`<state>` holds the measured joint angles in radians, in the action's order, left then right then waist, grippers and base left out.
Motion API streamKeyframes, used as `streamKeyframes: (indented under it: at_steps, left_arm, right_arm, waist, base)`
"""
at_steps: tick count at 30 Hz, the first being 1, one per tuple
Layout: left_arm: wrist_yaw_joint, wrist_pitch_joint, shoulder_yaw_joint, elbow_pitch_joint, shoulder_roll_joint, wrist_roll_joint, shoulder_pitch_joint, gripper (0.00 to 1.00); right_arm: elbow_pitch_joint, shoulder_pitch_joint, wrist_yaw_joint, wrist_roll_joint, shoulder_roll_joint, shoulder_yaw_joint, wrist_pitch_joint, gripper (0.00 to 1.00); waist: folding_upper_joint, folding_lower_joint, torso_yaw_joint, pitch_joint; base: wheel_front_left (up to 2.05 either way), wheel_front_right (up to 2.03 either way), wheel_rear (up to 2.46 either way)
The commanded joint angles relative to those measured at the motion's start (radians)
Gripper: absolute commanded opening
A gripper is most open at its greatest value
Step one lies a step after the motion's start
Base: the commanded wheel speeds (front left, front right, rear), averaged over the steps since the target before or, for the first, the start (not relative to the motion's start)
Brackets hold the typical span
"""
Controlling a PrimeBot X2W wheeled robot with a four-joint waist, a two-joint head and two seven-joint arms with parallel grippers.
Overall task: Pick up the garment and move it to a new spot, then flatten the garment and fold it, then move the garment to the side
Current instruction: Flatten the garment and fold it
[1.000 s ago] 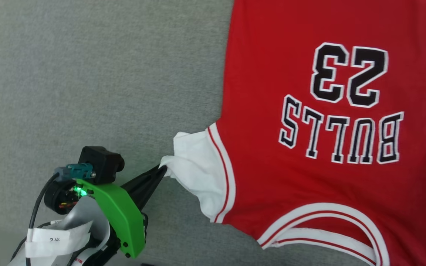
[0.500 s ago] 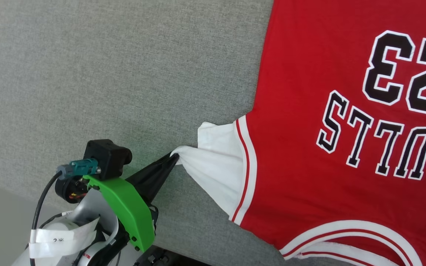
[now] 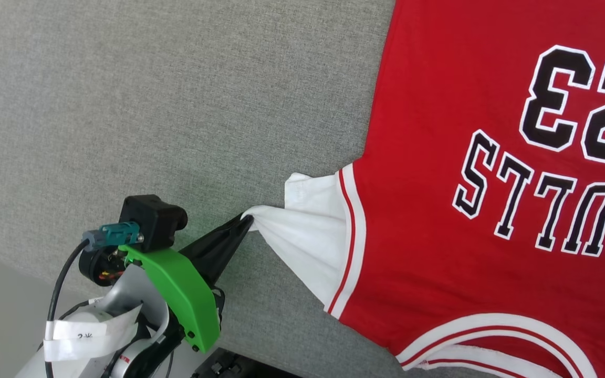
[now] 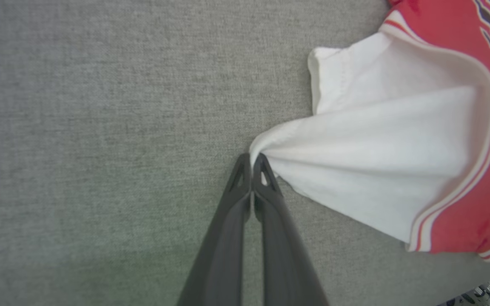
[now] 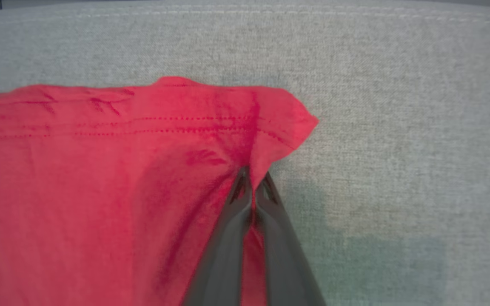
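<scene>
- Left pincer point(image 3: 247, 223): fingers pressed together and clamped on the outer tip of the white sleeve point(image 3: 308, 236). The cloth fans out from the tips in a taut cone.
- Right pincer point(image 5: 251, 174): fingers together, clamped on red cloth just inside a hem corner. Creases radiate from the tips.
- Garment point(image 3: 439, 131): lies lettering-up on the grey upholstered surface point(image 3: 176, 105).
  - Seen from the left pincer, the body spreads beyond the tips and off to their right.
  - Seen from the right pincer, the body extends to the left of the fingers, with bare surface to the right and ahead.
- Step in hand (judgement): flattening. Both grips are set on outlying points of the garment, and the body already lies mostly spread.
- Next move (judgement): draw the two pincers away from each other, low over the surface, until the sleeve cone and the hem creases lie flat. Then release.
- Caution (judgement): each grip holds only a small pinch of cloth, so an abrupt pull may slip it free or drag the whole garment sideways.
</scene>
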<state>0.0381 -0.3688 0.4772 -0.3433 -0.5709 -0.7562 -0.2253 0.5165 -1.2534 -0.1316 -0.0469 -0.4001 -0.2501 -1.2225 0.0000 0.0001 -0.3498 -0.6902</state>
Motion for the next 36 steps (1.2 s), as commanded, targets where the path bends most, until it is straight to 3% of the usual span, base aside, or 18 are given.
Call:
streamKeyframes:
  at_steps: [1, 14, 18, 23, 36]
  left_arm:
    - [-0.004, 0.006, -0.002, 0.007, 0.003, 0.003, -0.016, 0.00]
    - [0.015, 0.007, -0.007, 0.055, 0.009, -0.026, 0.014, 0.00]
    - [0.028, 0.009, -0.011, 0.074, 0.011, -0.040, 0.039, 0.00]
    - [0.049, 0.023, -0.018, 0.105, 0.016, -0.049, 0.075, 0.00]
    - [0.103, 0.097, -0.018, 0.183, 0.095, -0.083, 0.173, 0.00]
  right_arm:
    - [0.038, 0.062, 0.001, -0.010, 0.008, 0.005, -0.014, 0.00]
    - [0.016, 0.276, 0.001, -0.095, 0.015, 0.024, 0.050, 0.00]
    - [-0.010, 0.371, 0.001, -0.160, 0.054, -0.014, 0.060, 0.00]
    - [-0.084, 0.511, 0.001, -0.210, 0.057, 0.037, 0.071, 0.00]
    - [-0.311, 0.865, 0.001, -0.354, 0.099, -0.042, 0.068, 0.00]
  waist:
    - [0.0000, -0.0001, 0.003, 0.007]
    - [0.0000, -0.0001, 0.096, 0.194]
    - [0.0000, -0.0001, 0.144, 0.274]
    - [0.0000, -0.0001, 0.202, 0.364]
    - [0.0000, -0.0001, 0.281, 0.543]
  base:
    - [0.00, 0.00, 0.00]
    - [0.00, 0.00, 0.00]
    - [0.00, 0.00, 0.00]
    - [0.00, 0.00, 0.00]
    - [0.00, 0.00, 0.00]
